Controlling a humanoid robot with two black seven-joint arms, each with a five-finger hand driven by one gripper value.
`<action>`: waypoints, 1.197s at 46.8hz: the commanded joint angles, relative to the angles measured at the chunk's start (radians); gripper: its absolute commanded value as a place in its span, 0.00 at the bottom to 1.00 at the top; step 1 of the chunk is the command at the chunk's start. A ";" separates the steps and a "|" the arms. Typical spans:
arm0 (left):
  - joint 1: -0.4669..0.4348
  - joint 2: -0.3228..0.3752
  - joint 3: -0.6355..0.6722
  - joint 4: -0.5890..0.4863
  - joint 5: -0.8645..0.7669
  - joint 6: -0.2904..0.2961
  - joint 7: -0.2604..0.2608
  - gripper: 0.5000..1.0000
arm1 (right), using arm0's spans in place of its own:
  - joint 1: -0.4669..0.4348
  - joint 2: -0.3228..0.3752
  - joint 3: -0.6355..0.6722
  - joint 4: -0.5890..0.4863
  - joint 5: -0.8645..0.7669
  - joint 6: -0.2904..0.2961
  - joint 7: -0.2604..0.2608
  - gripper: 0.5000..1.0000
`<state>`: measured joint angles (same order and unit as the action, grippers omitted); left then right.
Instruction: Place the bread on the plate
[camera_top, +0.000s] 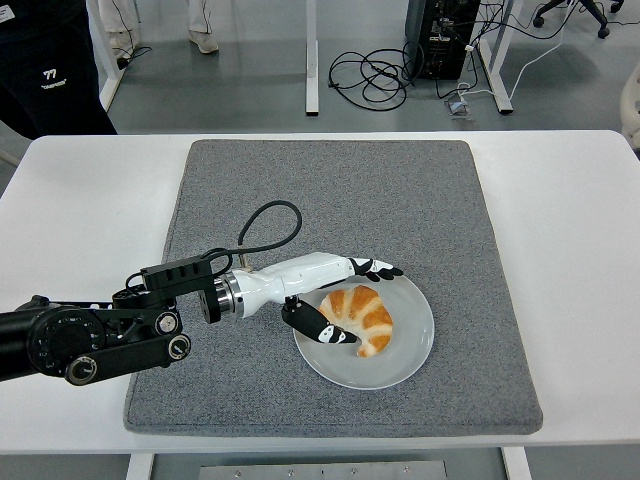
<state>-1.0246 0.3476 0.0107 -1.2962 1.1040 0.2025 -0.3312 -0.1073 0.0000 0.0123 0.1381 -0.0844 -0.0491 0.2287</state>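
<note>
A golden croissant (362, 314) lies on the white round plate (405, 358), left of the plate's middle. My left hand (352, 300) reaches in from the left, white with black fingertips. Its fingers (378, 269) are stretched out past the croissant's far side and the thumb (322, 331) lies at its near left side. The hand is open and a small gap shows between it and the bread. The right arm is out of view.
The plate sits on a grey mat (340, 200) that covers the middle of the white table (570, 250). A black cable (268, 222) loops up from my wrist. A person in dark clothes (50, 70) stands at the table's far left corner.
</note>
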 joint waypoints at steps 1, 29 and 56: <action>-0.003 0.008 -0.028 -0.006 -0.067 -0.003 0.000 0.89 | 0.001 0.000 0.000 0.000 0.000 0.000 0.000 1.00; -0.029 0.097 -0.167 0.015 -0.374 -0.008 0.006 0.91 | 0.000 0.000 0.000 0.000 0.000 0.000 0.000 1.00; -0.006 0.229 -0.276 0.038 -0.651 -0.120 0.005 0.92 | 0.000 0.000 0.000 0.000 0.000 0.000 0.000 1.00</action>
<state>-1.0370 0.5629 -0.2558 -1.2583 0.4752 0.0942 -0.3252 -0.1073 0.0000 0.0122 0.1381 -0.0844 -0.0491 0.2288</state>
